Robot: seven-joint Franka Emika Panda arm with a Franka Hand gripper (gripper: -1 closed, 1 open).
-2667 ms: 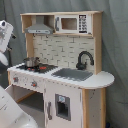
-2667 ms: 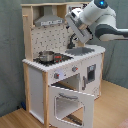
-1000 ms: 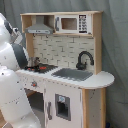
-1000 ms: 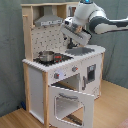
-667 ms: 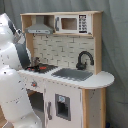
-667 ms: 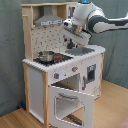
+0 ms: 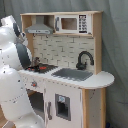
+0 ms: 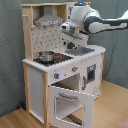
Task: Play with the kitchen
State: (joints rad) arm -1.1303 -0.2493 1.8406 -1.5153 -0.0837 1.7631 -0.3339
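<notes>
Arm swung in over the kitchen (image 8: 60, 75) stovetop (image 8: 54, 58); gripper (image 8: 71, 34) opening can't tell, holds nothing visible.

Stovetop (image 7: 41, 67) partly hidden behind the white arm (image 7: 15, 85) in the first exterior view, gripper (image 8: 70, 31) fingers perhaps shut, too blurred to tell

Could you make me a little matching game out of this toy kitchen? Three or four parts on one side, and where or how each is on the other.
Things:
1. oven door
2. faucet
3. hood
4. small pot

States or places:
A. black, curved, behind the sink
B. hanging open at the front
C. on the stovetop
D. grey, above the stovetop

Pairs: 1-B, 2-A, 3-D, 4-C
</notes>
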